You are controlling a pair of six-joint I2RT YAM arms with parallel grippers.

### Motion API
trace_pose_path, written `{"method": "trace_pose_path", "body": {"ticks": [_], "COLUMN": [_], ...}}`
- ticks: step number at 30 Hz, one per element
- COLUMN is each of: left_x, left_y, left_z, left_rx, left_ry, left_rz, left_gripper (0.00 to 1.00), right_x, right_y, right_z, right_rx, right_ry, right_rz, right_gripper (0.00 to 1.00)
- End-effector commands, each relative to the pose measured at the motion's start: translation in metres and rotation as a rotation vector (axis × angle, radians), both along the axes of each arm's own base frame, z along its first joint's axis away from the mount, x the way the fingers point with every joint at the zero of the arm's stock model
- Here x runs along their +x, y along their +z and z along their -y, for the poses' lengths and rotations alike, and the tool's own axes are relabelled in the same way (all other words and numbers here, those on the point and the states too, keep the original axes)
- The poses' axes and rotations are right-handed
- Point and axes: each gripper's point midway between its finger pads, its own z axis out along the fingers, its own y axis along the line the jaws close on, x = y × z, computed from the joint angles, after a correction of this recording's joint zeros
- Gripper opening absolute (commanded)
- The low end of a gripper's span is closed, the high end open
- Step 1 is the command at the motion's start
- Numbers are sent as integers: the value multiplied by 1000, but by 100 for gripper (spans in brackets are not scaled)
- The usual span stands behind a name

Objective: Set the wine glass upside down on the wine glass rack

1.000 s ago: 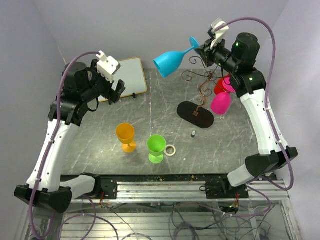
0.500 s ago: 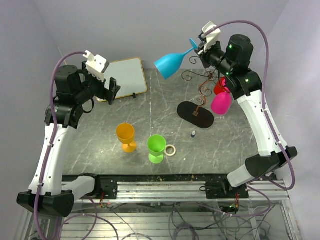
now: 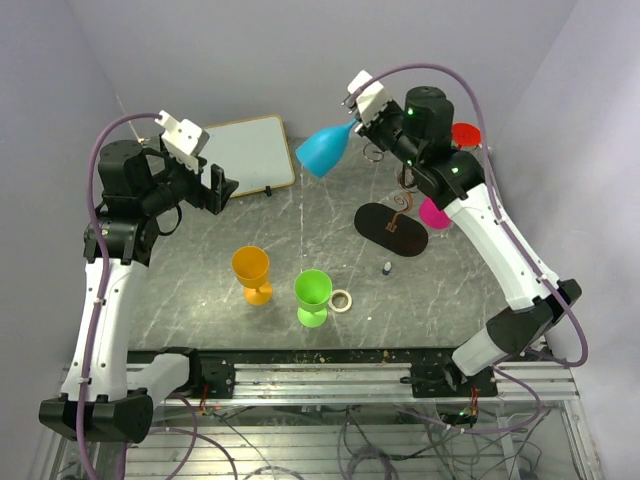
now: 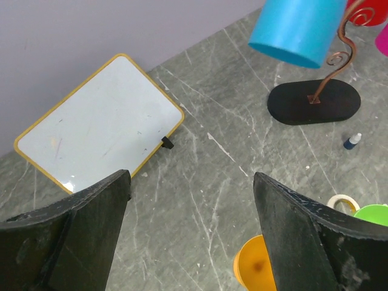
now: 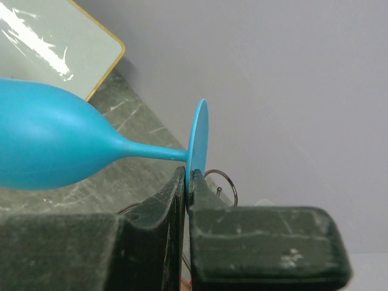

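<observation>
Right arm (image 3: pixel 500 250) swung blue wine glass (image 3: pixel 322 150) left of the rack (image 3: pixel 375 222), jaws clamped on its foot. Left arm (image 3: pixel 105 300) raised, jaws apart.

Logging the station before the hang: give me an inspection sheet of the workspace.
Surface: grey marbled table, nothing spilled.
Job's things: blue wine glass held aloft, tilted bowl-down; wine glass rack with pink glass and red glass, partly hidden.
Clutter: orange glass, green glass, tape roll, small bottle, whiteboard.
Grippers: right gripper shut on the blue wine glass's foot; left gripper open, empty.
Cables: purple cable along each arm.
Surroundings: plain walls.
</observation>
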Motion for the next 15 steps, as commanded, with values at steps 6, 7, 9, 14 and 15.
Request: {"method": "trace_pose_path", "body": {"ticks": [6, 7, 9, 14, 15], "left_x": [-13, -14, -15, -12, -10], "left_y": [14, 14, 10, 5, 6], "left_z": [9, 10, 10, 13, 13], "left_rx": [-2, -3, -5, -25, -28], "left_ry": [-95, -100, -107, -116, -116], "left_rz": [57, 56, 48, 29, 28], "left_gripper": [92, 92, 92, 91, 91], "right_x": [16, 17, 20, 22, 22], "right_y": [-13, -15, -19, -28, -30], "right_z": [3, 5, 8, 19, 20], "right_rx": [-146, -166, -215, -299, -308], "right_ry": [-149, -167, -193, -266, -276], "right_rz": [72, 79, 93, 104, 104], "right_gripper": [0, 0, 0, 0, 0]}}
